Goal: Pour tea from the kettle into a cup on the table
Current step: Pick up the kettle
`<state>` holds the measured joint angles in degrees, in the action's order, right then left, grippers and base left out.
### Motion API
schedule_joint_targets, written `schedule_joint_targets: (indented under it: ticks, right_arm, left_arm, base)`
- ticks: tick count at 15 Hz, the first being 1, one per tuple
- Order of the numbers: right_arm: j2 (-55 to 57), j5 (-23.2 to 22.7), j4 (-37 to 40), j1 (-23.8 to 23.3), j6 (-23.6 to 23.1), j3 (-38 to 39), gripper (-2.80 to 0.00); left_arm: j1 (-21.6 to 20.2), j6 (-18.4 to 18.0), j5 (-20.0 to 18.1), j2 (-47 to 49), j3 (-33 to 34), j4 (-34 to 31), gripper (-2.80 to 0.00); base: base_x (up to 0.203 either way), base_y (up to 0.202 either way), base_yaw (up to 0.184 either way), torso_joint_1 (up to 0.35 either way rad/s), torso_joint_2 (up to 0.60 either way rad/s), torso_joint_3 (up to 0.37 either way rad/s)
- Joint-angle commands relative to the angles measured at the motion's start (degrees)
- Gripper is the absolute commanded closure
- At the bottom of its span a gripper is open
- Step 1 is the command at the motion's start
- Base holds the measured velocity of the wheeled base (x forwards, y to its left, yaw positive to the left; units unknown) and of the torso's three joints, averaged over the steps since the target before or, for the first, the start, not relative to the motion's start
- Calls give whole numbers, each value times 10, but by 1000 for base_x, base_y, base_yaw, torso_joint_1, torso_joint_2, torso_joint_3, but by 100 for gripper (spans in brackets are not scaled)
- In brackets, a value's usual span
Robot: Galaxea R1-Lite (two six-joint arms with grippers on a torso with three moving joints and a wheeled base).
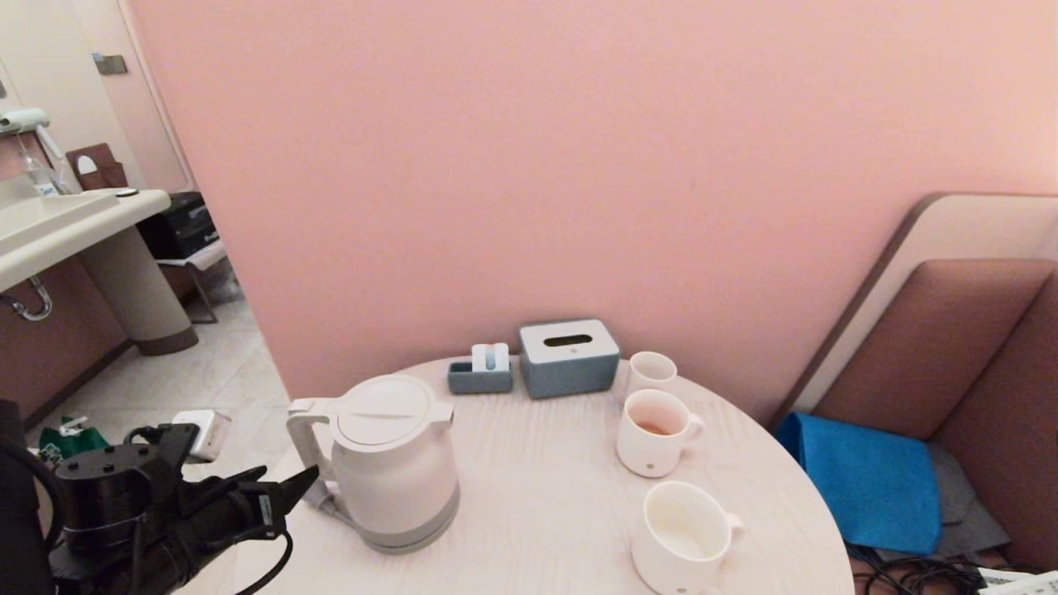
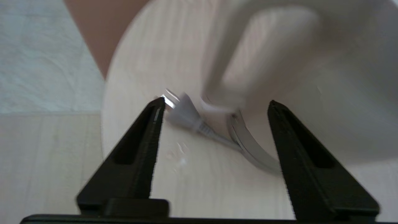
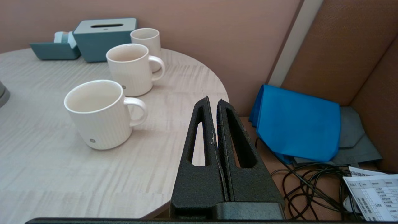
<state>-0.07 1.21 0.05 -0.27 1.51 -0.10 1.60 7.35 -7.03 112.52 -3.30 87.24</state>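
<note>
Left end effector point(image 1: 289, 487) is spread wide and sitting just short of the kettle point(image 1: 388, 463) handle in the head view, so I'd call this the reach-in step, nothing gripped yet. That kettle stands on the table point(image 1: 545, 504) toward the robot's left, with three mugs over on the right; the nearest cup point(image 1: 682, 533) looks empty, while the middle mug point(image 1: 653, 431) has a bit of reddish tea point(image 1: 653, 428) in it. Left wrist view: fingers point(image 2: 141, 149) apart, with the loop handle point(image 2: 224, 62) ahead but blurry, and the plug point(image 2: 183, 113) and cord lying right between them, so the next move probably needs to get around the handle without snagging it. Right wrist view: right end effector point(image 3: 214, 102) is pinched closed on nothing, parked off the table edge, out of the head view. Kettle's spout side is hidden, and how full it is can't be seen.
</note>
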Motion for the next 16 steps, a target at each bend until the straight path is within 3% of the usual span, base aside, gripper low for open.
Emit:
schedule_joint_targets:
  ticks: [1,16]
  right_arm:
    - [1,0,0,0,0,0,0]
    - [1,0,0,0,0,0,0]
  left_arm:
    - [0,0,11,9,-22,27,-280]
    - [0,-13,15,49,-107,27,-280]
  base:
    - [0,0,0,0,0,0]
    - [0,0,0,0,0,0]
